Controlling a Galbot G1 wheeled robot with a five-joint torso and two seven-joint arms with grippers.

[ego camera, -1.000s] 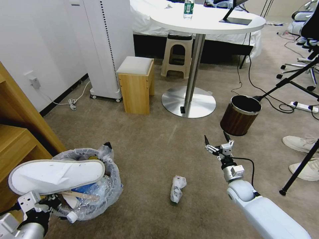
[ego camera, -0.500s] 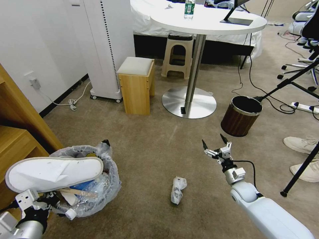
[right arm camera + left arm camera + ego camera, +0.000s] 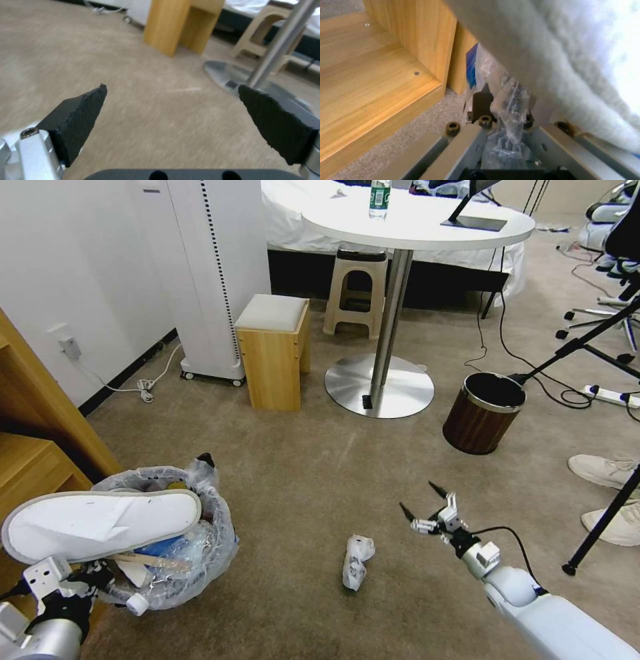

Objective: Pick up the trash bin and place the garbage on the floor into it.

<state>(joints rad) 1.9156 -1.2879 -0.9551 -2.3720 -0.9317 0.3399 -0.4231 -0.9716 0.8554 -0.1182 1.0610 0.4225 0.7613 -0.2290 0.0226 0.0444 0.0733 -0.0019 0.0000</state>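
Beige carpet floor (image 3: 300,467), one white wad (image 3: 355,560) left. Right gripper (image 3: 423,505) hovers beside it, fingers spread wide. Left gripper (image 3: 100,587) is clamped on the overfull trash bin (image 3: 200,567); any tilt could spill the slipper (image 3: 100,523).

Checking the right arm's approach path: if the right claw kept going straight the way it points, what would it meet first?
Probably bare floor. The open right claw points forward and slightly down over the carpet, towards the wooden stool, which lies farther along; depth is unclear. The white wad sits off to its left.
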